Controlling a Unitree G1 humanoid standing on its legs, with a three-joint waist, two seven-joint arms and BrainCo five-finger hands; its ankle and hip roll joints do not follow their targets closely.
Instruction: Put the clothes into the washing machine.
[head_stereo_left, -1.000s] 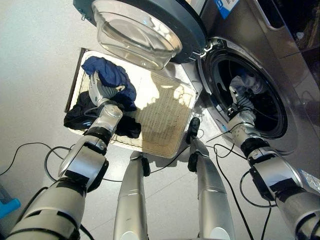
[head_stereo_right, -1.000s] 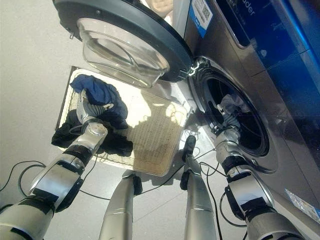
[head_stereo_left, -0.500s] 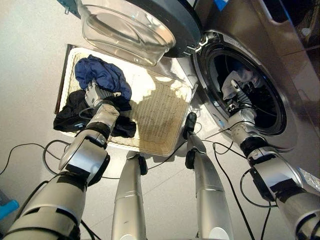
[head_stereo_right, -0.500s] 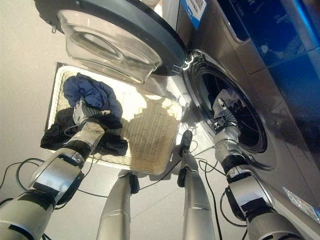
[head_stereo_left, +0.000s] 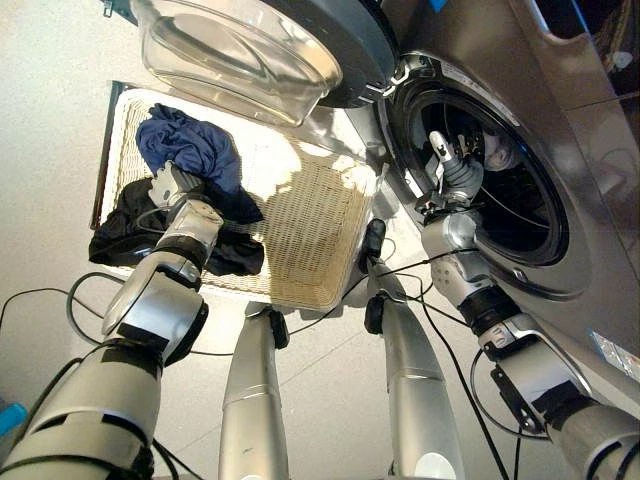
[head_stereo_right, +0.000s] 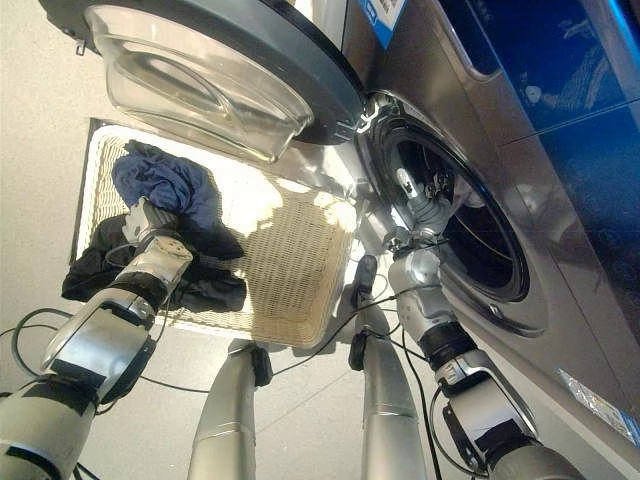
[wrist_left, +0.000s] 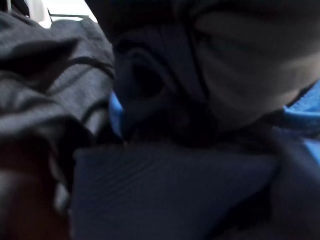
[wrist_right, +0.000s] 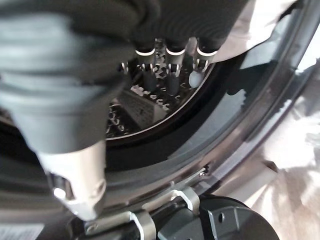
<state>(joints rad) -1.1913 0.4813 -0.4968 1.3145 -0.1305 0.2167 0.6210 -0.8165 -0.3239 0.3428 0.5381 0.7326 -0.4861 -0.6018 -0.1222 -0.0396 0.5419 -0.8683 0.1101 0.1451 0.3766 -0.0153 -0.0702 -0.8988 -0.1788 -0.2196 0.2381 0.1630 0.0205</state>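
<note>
— Where are your clothes?
— A crumpled blue garment on black ones, around your left hand; its fingers are hidden.
— And the right hand?
— Fingers straight, empty, at the washing machine opening.

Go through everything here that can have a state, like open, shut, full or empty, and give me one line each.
washing machine door: swung open.
drum: open, a light garment inside.
basket: partly full, clothes piled at one end, other end bare.
blue garment: crumpled, in the basket.
black garment: crumpled, partly over the basket's edge.
left hand: in the clothes, fingers hidden.
right hand: open, at the drum mouth, holding nothing.
</note>
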